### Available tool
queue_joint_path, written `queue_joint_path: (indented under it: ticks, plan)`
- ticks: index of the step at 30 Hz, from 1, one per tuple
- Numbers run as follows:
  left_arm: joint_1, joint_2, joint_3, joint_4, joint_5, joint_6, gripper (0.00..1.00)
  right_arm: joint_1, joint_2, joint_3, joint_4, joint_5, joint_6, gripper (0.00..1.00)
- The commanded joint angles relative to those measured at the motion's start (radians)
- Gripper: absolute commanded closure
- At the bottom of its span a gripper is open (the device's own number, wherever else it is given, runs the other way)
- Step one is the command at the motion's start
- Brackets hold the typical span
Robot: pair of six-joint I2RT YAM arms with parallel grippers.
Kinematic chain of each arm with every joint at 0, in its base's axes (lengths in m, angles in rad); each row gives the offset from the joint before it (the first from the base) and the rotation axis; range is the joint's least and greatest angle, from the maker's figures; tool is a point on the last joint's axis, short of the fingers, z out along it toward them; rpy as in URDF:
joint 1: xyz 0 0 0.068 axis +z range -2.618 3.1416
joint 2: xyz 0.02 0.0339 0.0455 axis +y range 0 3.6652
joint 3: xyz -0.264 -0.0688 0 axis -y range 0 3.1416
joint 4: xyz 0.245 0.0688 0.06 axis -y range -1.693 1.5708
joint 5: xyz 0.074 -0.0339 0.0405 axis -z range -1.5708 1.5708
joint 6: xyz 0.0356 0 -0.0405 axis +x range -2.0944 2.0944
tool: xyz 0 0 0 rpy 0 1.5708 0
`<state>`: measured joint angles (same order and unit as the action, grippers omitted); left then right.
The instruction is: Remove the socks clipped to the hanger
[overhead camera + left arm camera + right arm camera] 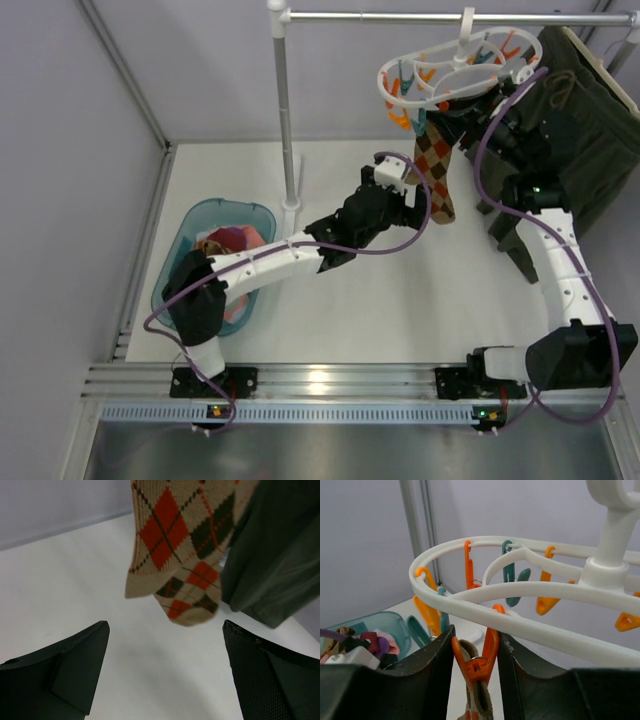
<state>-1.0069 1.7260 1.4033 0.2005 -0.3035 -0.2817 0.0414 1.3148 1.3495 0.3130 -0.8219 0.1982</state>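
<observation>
Above the far right corner of the table, the hanger [385, 82] [530, 592] hangs by its hook from a metal rod [400, 16], with one argyle sock [436, 165] [175, 535] clipped to it and dangling towards the table. Your right jaws are raised to the ring and pressed against both sides of the orange clothespin [476, 655] that grips the sock's cuff. Your left jaws sit lower, just beside the toe end of the sock; they are spread wide, and the sock's tip hangs above the gap without touching either one. A dark olive garment [590, 130] [280, 555] hangs just behind the sock, at the right edge. At the left edge of the table, a teal basket [200, 215] [395, 620] holds loose socks [228, 240] in mixed colours.
</observation>
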Motion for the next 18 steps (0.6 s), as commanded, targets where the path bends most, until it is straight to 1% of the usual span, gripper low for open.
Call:
queue_joint_path:
  ticks: [1,3,4,7,8,11,14,15,16,17,18]
  plan:
    - [-0.002,0.066,0.078,0.129,-0.129,0.099,0.01,0.046,-0.064,-0.022,-0.052,0.133,-0.007,0.64]
    - [-0.002,0.116,0.121,0.148,-0.132,0.13,0.02,0.052,-0.083,-0.03,-0.058,0.125,0.0,0.63]
    - [0.007,0.13,0.132,0.16,-0.109,0.15,0.02,0.057,-0.089,-0.039,-0.063,0.13,0.003,0.63]
    - [0.043,0.176,0.157,0.224,0.012,0.135,0.01,0.06,-0.114,-0.055,-0.068,0.142,0.029,0.64]
    - [0.054,0.187,0.161,0.238,0.08,0.128,0.01,0.061,-0.117,-0.059,-0.066,0.15,0.041,0.64]
    - [0.07,0.227,0.181,0.306,0.136,0.131,0.01,0.074,-0.134,-0.079,-0.054,0.176,0.067,0.64]
    - [0.07,0.263,0.238,0.332,0.121,0.141,0.02,0.09,-0.138,-0.09,-0.025,0.162,0.099,0.64]
    - [0.074,0.285,0.261,0.332,0.127,0.131,0.07,0.1,-0.137,-0.09,-0.025,0.164,0.102,0.64]
    - [0.076,0.294,0.273,0.332,0.138,0.13,0.18,0.103,-0.138,-0.089,-0.028,0.167,0.102,0.64]
    - [0.077,0.3,0.279,0.33,0.141,0.127,0.37,0.107,-0.138,-0.09,-0.029,0.176,0.096,0.63]
    - [0.077,0.305,0.281,0.33,0.147,0.115,0.7,0.109,-0.141,-0.09,-0.031,0.185,0.093,0.64]
